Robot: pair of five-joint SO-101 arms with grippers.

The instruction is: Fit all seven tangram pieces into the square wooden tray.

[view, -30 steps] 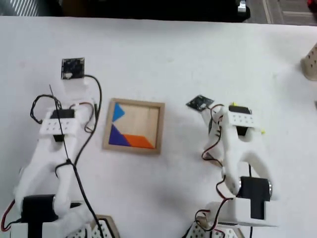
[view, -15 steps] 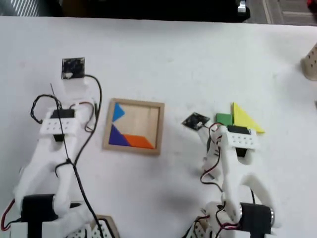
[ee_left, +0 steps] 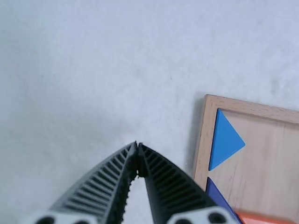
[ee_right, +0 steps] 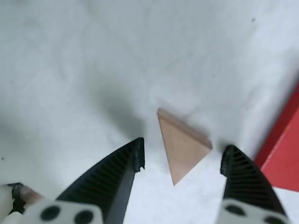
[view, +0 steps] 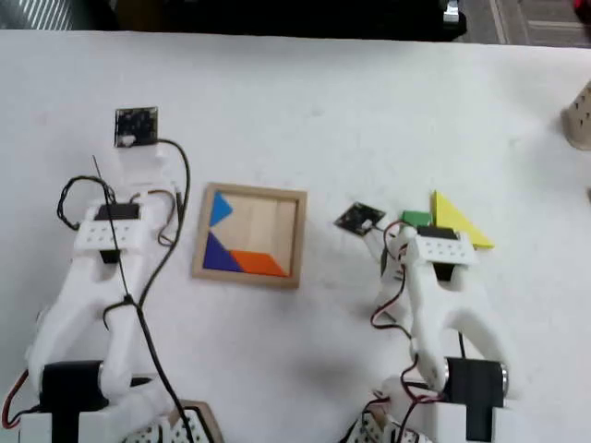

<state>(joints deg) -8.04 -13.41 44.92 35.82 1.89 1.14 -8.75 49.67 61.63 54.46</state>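
Note:
The square wooden tray (view: 300, 235) lies mid-table and holds a light blue triangle (view: 220, 209), a dark blue piece (view: 220, 253) and an orange parallelogram (view: 259, 264). Right of it, a green piece (view: 417, 218) and a yellow triangle (view: 457, 221) lie just beyond the right arm (view: 434, 254). My right gripper (ee_right: 183, 158) is open, its fingers on either side of a tan triangle (ee_right: 180, 140) on the table, with a red piece (ee_right: 285, 149) beside it. My left gripper (ee_left: 138, 147) is shut and empty over bare table beside the tray's corner (ee_left: 205, 135), near the light blue triangle (ee_left: 226, 140).
The left arm (view: 106, 240) stands left of the tray, its cable trailing along the tray's left side. A pale wooden object (view: 580, 115) sits at the table's right edge. Another wooden corner (view: 201, 417) shows at the front edge. The far half of the table is open.
The right arm drew back toward the front, uncovering the green and yellow pieces, then edged forward again over part of the green one. The left arm has not moved.

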